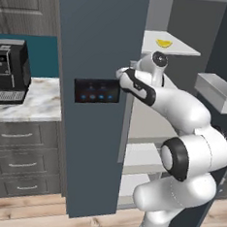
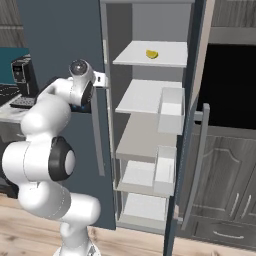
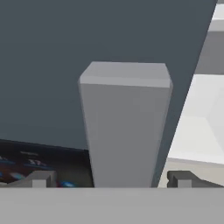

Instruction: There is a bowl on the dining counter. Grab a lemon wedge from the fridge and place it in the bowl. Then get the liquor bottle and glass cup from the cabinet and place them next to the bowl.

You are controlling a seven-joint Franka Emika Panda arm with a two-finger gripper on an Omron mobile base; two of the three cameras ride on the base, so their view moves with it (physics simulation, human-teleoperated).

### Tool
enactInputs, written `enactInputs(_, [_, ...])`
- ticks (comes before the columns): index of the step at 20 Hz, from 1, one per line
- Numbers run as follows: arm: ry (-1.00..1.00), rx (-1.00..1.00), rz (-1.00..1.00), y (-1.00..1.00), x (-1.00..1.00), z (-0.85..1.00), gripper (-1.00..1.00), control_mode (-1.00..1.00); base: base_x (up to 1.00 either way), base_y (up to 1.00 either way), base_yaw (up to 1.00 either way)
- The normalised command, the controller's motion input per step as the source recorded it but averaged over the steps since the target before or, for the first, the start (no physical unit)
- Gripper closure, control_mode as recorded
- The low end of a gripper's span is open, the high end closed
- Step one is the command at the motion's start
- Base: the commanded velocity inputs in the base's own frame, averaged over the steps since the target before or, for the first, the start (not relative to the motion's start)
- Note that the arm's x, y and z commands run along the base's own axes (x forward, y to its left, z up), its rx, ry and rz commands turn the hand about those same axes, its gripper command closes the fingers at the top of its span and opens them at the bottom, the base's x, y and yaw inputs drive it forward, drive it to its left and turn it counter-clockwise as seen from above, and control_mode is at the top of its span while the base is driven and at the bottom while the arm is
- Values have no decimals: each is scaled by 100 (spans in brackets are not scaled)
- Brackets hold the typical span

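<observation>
The fingers (image 3: 112,180) stand spread wide, holding nothing, either side of the long grey bar handle (image 3: 124,127) on the dark slate fridge door (image 1: 99,46), while the yellow lemon wedge (image 2: 152,54) lies on the white top shelf (image 2: 150,61) inside.

Fridge handle (image 3: 124,127) bottom cut off

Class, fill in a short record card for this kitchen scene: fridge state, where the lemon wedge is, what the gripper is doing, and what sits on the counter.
Fridge door: open, handle close in front of the gripper
Lemon wedge: on the top fridge shelf
Gripper state: open, holding nothing
Counter: black coffee machine
</observation>
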Motion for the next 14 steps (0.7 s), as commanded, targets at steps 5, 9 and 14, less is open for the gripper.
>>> enactInputs(5, [-5, 0, 6, 0, 43, -32, -100, -100, 0, 0, 0])
enactInputs(9, [-1, -1, 0, 0, 29, -15, -100, -100, 0, 0, 0])
enactInputs(14, [0, 0, 0, 0, 29, -18, -100, -100, 0, 0, 0])
